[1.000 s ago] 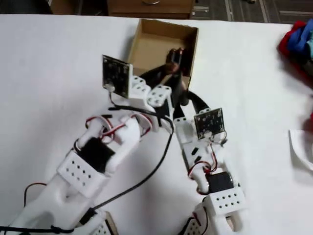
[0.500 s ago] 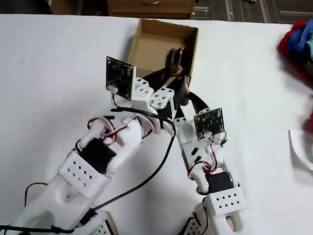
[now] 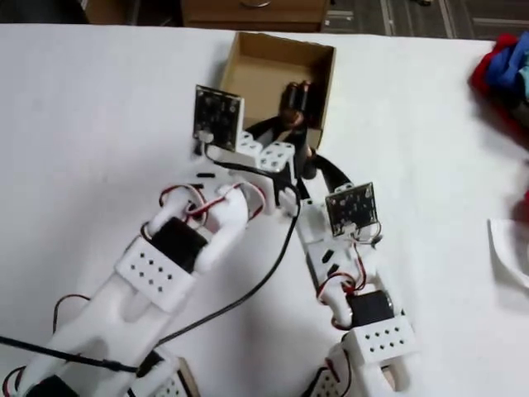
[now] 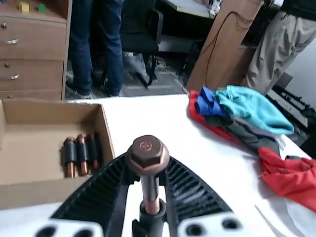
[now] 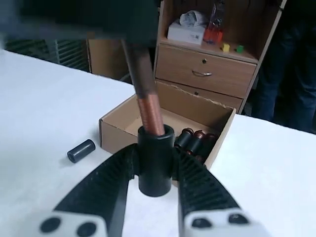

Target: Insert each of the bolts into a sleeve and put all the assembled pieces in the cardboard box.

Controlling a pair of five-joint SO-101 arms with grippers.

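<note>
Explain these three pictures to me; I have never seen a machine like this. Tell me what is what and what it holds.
These are two small robot arms at a white table. The high view looks down from a fixed camera: the left arm and the right arm meet by the cardboard box. The other two pictures come from cameras on each wrist. The left end effector grips a copper bolt; the right end effector grips a black sleeve, with the bolt's shaft going into it. Finished assembled pieces lie in the box. One loose sleeve lies on the table, and clothes are piled farther off.
</note>
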